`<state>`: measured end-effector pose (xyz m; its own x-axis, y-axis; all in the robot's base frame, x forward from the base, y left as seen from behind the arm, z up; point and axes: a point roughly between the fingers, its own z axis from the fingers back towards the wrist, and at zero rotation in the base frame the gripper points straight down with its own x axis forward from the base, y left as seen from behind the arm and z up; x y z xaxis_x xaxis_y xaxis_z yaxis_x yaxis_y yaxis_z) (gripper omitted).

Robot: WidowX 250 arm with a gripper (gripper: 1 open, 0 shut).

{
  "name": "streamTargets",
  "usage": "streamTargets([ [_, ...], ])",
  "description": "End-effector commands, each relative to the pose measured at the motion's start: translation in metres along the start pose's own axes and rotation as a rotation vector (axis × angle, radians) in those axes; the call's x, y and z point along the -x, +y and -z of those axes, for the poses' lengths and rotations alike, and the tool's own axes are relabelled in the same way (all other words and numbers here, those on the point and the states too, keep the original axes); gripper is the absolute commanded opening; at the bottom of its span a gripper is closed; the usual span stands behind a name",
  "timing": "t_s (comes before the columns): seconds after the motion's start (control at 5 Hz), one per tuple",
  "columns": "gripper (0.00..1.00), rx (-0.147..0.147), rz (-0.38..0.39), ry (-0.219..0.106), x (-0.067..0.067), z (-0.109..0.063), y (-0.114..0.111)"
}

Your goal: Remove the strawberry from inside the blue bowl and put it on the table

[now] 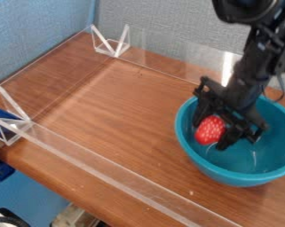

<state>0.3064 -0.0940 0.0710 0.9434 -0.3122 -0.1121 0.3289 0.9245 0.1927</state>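
Note:
The red strawberry [209, 131] hangs between the black fingers of my gripper [216, 130], which is shut on it. It is lifted clear of the bottom of the blue bowl [269, 167], level with the bowl's near-left rim and still over its inside. The arm comes down steeply from the top right. The bowl stands at the right end of the wooden table [109, 102].
Low clear acrylic walls [97, 168] edge the tabletop along its front and left. Triangular clear brackets stand at the back [109, 40] and at the left corner [14, 124]. A grey wall rises behind.

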Motion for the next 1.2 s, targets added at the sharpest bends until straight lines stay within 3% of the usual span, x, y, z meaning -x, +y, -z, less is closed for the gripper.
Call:
streamTargets([
  [0.0,0.00,-0.015,-0.060,-0.140,-0.006,-0.057,0.029],
  [0.2,0.00,-0.039,-0.128,-0.186,-0.006,-0.086,0.062],
  [0.4,0.00,-0.056,-0.196,-0.210,-0.003,-0.105,0.096],
  [1.0,0.00,-0.021,-0.152,-0.110,-0.018,-0.040,0.080],
])
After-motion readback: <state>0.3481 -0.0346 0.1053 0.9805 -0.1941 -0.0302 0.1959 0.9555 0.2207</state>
